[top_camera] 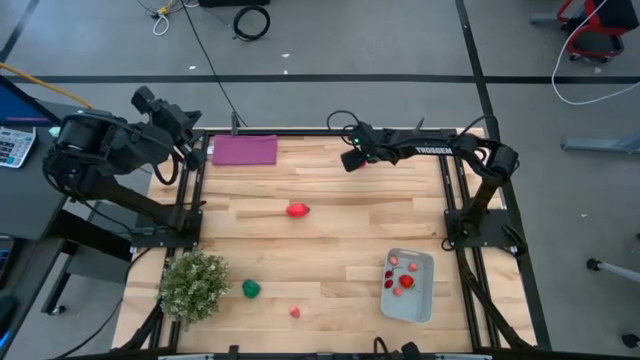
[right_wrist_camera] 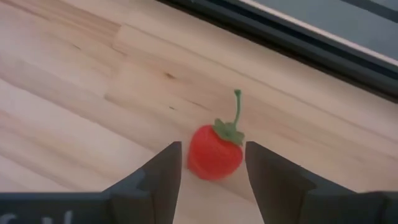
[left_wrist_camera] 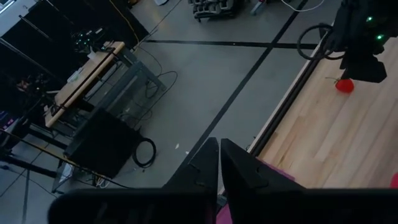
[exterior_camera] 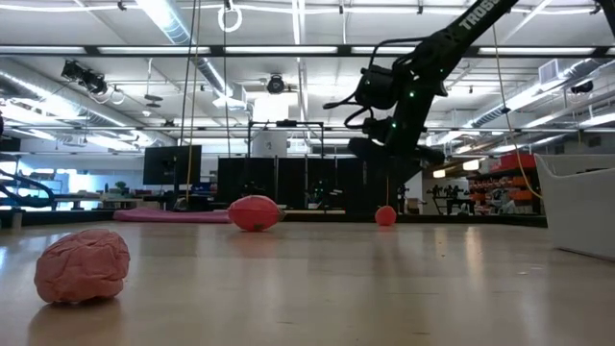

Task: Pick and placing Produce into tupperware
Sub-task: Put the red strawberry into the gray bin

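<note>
The right gripper (right_wrist_camera: 211, 171) stands part open and empty, its jaws flanking a small red produce piece (right_wrist_camera: 214, 151) on the table's far side, stem pointing away. The tupperware (top_camera: 408, 287) sits near right. The left gripper (left_wrist_camera: 219, 163), shut and empty, waits off the far left corner.

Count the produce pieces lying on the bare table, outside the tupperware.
4: a red piece mid-table, a green piece beside the plant, a pink piece near it, and a stemmed red piece between the right gripper's open fingers. More may hide.
</note>
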{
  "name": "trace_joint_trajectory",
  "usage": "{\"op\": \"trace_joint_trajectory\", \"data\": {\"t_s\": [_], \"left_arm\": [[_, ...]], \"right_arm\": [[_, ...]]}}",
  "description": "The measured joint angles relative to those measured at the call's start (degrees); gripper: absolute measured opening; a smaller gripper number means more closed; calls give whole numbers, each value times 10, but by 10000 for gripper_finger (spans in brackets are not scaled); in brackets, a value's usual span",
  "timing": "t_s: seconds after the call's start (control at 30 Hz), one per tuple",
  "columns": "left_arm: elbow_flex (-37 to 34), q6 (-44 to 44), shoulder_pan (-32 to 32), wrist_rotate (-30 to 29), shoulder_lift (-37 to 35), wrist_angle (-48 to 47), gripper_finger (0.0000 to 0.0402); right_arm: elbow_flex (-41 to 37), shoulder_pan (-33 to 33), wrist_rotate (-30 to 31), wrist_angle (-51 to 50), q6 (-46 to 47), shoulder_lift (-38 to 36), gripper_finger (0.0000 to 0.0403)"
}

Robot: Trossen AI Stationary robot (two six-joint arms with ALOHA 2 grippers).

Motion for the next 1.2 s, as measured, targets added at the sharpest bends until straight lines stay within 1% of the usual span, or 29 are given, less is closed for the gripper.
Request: {"op": "trace_joint_trajectory", "data": {"t_s": [0.37,0.53,0.63,0.87,1.2], "left_arm": [[0,30,0,0,0,0,14],[0,28,0,0,0,0,19],[0,27,0,0,0,0,25],[0,29,0,0,0,0,31],[-2,28,0,0,0,0,16]], "right_arm": [[-9,-14,-3,11,20,0,185],[-9,-24,-8,16,19,0,185],[-9,-26,-24,25,19,14,186],[-8,-27,-27,71,-15,67,197],[0,-42,-15,62,-18,76,199]]}}
